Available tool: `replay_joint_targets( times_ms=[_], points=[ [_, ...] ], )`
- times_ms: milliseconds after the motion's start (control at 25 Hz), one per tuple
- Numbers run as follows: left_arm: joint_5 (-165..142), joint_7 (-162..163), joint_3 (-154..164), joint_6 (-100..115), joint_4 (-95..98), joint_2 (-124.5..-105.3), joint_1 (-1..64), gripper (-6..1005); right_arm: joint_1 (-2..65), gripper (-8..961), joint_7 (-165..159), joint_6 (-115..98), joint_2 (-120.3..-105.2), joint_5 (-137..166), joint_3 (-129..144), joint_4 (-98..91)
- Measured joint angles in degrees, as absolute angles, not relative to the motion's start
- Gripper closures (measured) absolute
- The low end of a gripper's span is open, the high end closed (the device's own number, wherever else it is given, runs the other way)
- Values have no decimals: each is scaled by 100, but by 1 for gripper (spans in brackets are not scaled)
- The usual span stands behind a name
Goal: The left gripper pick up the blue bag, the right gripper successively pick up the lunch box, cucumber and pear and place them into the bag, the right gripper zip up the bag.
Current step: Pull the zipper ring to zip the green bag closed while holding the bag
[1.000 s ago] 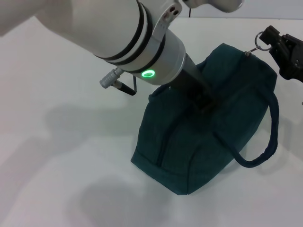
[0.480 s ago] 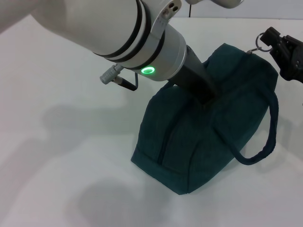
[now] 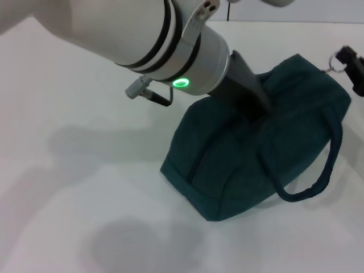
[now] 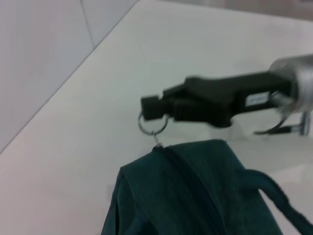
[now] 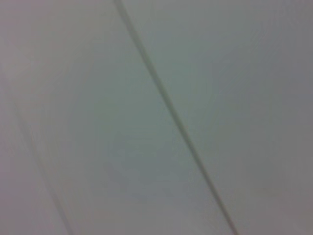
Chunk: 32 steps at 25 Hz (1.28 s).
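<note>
The blue bag point(image 3: 239, 165) stands on the white table with its zipper line closed along the top. My left gripper point(image 3: 257, 111) presses into the bag's top from above on its black link, shut on the bag there. My right gripper point(image 3: 348, 57) is at the far right edge of the head view, beside the bag's end. In the left wrist view the right gripper point(image 4: 155, 108) is shut on the ring zipper pull point(image 4: 153, 125) just above the bag point(image 4: 195, 196). One loop handle point(image 3: 327, 165) hangs down the right side. Lunch box, cucumber and pear are out of view.
My left arm's silver cylinder with a green light ring point(image 3: 181, 83) fills the upper left of the head view. The white table point(image 3: 74, 170) spreads left of and in front of the bag. The right wrist view shows only a pale surface with a dark line.
The bag's top end, the ring pull and the right gripper have moved right, toward the frame edge. The left arm has stayed almost in place on the bag.
</note>
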State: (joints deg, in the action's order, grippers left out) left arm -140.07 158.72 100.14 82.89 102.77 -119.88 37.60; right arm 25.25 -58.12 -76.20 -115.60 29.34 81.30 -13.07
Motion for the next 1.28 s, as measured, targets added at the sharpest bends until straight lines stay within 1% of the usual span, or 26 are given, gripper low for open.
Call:
replay_joint_targets(
  times_ms=[280, 360, 600, 800, 1040, 1280],
  points=[
    [-13558, 15574, 9737, 7898, 10284, -11988, 3677, 955, 2525, 936, -6077, -6863, -11561, 2897, 8128, -1103],
    [-13498, 15542, 9714, 7839, 10284, -11988, 3668, 955, 2553, 923, -6105, -6749, -11572, 2899, 8139, -1054],
    [-13429, 15444, 9673, 7662, 10175, -11990, 3591, 956, 2516, 883, -6111, -6905, -11590, 2892, 8129, -1086],
    [-13430, 15376, 9668, 7493, 10066, -11987, 3516, 957, 2439, 850, -6115, -7279, -11550, 2841, 8130, -1090],
    [-13431, 15277, 9659, 7302, 9983, -11982, 3443, 958, 2255, 810, -6073, -7541, -11539, 2666, 7919, -1072],
    [-13414, 15183, 9655, 7079, 9626, -11990, 3423, 941, 2058, 609, -6067, -7642, -11524, 2651, 7817, -1069]
  ],
)
